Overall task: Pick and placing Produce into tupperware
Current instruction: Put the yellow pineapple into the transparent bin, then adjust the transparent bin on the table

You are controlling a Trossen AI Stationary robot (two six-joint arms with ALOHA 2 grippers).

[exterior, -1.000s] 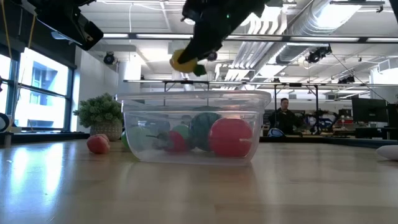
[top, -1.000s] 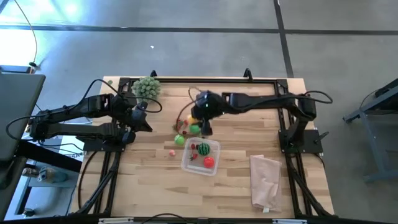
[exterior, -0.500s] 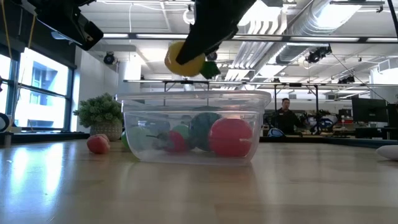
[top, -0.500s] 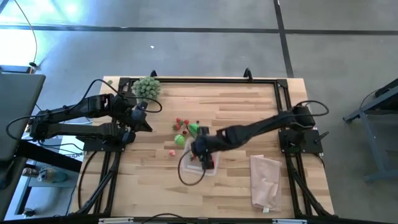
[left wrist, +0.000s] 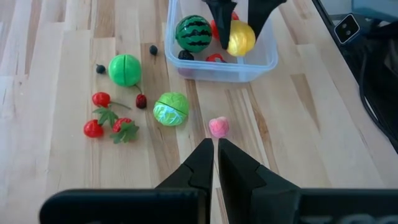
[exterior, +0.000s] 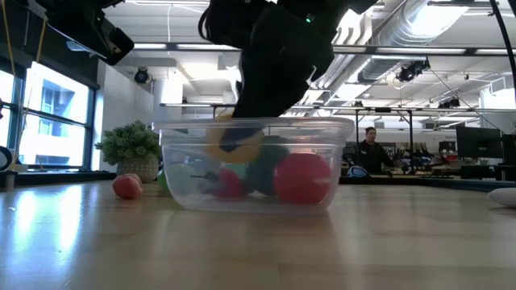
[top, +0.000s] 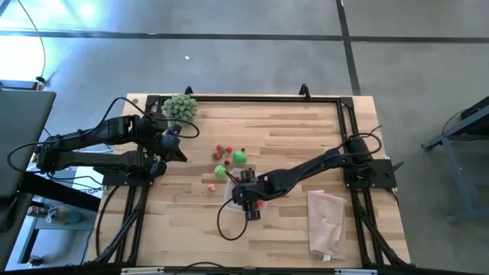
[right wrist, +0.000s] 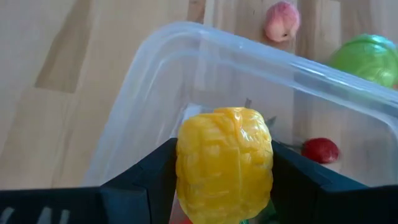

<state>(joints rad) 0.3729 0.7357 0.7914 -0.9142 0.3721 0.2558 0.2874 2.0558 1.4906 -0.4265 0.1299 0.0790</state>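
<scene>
With its fingers clamped on the yellow toy vegetable (right wrist: pixel 224 163), my right gripper (left wrist: pixel 239 26) reaches down inside the tupperware (top: pixel 230 200) near the middle of the desk (top: pixel 290 130). I see my left gripper (left wrist: pixel 215 149) closed on nothing, hovering above the desk's left side.

The high camera looks straight down on the whole tabletop (top: pixel 290 137). The low one sits at tabletop level, close to the tub (exterior: pixel 256 165), facing the room. The left wrist camera looks toward 3 o'clock at the tub and loose produce (left wrist: pixel 124 70); the right wrist camera peers closely into the tub.
</scene>
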